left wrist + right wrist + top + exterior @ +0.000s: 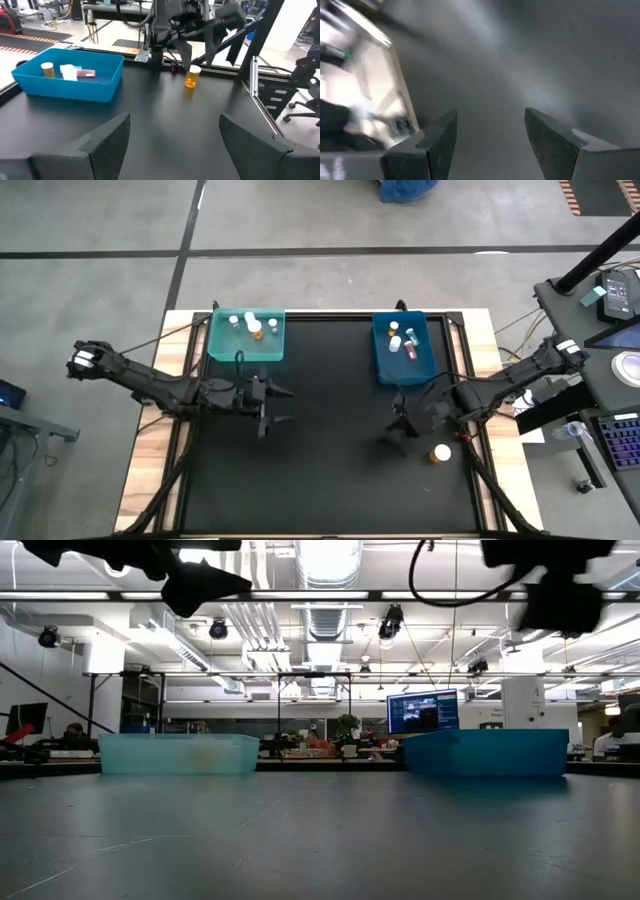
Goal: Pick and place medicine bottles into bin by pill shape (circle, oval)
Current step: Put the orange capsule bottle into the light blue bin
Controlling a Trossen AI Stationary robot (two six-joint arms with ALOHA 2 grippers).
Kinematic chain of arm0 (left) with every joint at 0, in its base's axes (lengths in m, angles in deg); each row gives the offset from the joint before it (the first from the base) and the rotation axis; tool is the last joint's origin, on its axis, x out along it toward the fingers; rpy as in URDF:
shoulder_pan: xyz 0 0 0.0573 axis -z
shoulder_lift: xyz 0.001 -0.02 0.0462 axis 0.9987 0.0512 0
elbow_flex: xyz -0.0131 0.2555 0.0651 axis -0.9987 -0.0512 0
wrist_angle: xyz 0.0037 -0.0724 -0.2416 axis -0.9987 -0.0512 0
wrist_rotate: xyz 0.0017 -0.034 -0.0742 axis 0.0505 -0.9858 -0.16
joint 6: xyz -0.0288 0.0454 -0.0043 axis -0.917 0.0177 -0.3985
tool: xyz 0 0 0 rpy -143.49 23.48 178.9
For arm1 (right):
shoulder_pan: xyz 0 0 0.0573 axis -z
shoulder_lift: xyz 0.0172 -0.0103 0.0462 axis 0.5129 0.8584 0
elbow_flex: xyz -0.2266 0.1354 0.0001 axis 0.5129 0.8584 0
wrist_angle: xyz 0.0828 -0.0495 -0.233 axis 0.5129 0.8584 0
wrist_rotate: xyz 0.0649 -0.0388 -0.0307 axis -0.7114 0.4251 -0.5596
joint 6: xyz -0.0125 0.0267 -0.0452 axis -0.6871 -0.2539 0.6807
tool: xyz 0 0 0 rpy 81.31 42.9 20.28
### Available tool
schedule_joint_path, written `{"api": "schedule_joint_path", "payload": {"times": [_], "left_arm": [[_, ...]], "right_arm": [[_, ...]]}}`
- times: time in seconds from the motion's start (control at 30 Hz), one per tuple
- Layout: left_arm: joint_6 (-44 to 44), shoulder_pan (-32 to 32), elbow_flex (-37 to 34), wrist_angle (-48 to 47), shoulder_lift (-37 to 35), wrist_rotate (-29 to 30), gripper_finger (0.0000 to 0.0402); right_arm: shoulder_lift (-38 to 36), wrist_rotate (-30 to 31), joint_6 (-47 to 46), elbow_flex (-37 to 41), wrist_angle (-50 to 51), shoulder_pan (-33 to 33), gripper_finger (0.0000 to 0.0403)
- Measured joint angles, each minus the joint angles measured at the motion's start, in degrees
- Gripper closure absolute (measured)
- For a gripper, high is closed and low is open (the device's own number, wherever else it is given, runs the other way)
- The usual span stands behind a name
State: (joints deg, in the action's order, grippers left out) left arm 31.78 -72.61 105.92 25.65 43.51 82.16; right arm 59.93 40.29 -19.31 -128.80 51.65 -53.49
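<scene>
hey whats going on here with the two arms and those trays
Two robot arms are sorting small medicine bottles into two trays. The teal tray and the blue tray at the far side of the table each already hold several bottles. One amber bottle is left on the black mat near the right gripper, which is open and empty. The left gripper hangs open and empty in front of the teal tray.

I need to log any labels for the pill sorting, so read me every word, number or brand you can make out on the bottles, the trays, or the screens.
No text can be read in any view.
Small amber-orange bottle with white cap alone on the black table: label too small.
Bottles in the dark blue plastic tray and the light teal plastic tray: labels too small.
Lit monitor in the room behind: writing blurred.
</scene>
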Motion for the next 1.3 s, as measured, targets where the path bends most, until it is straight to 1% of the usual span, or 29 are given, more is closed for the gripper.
{"api": "schedule_joint_path", "payload": {"times": [0.1,0.23,0.33,0.4,0.57,0.63,0.77,0.87,1.0,1.1,1.2,1.3], "left_arm": [[0.0,0.3,0.0,0.1,0.6,0.0,0.0112],[-0.1,0.3,0.0,1.0,0.6,0.0,0.0112],[-0.7,0.4,0.0,1.6,0.5,0.0,0.0112],[-1.5,0.4,0.0,1.7,0.5,0.0,0.0112],[-1.5,0.3,0.0,1.8,0.5,0.1,0.0112],[-1.5,0.3,0.0,2.5,0.5,0.2,0.0112],[-1.5,0.3,0.0,3.3,0.5,0.6,0.0112],[-1.5,0.3,0.0,5.0,0.5,0.8,0.0112],[-1.7,0.3,0.0,6.5,0.5,0.8,0.0112],[-1.7,0.3,0.0,7.4,0.5,0.8,0.0112],[-1.5,0.3,0.0,8.9,0.5,1.6,0.0112],[-1.5,0.3,0.0,10.9,0.5,3.7,0.0112]], "right_arm": [[5.1,-2.7,-6.9,-7.0,16.0,-2.9,0.0180],[12.0,-4.7,-14.7,-15.0,34.1,-7.7,0.0180],[16.2,-5.6,-20.4,-19.5,44.3,-12.2,0.0180],[18.2,-6.2,-24.0,-21.5,48.5,-15.4,0.0180],[19.3,-5.5,-33.8,-22.5,49.6,-22.7,0.0171],[19.0,-2.7,-37.7,-22.1,49.6,-25.7,0.0161],[18.6,6.3,-44.8,-20.6,49.5,-31.7,0.0133],[18.6,6.9,-49.8,-19.2,49.5,-35.5,0.0111],[18.6,7.5,-55.1,-16.7,49.5,-40.3,0.0086],[18.8,11.1,-57.7,-14.0,49.1,-43.5,0.0072],[19.5,15.1,-60.0,-11.2,47.8,-45.7,0.0065],[20.6,15.0,-61.5,-8.9,47.9,-46.6,0.0066]]}}
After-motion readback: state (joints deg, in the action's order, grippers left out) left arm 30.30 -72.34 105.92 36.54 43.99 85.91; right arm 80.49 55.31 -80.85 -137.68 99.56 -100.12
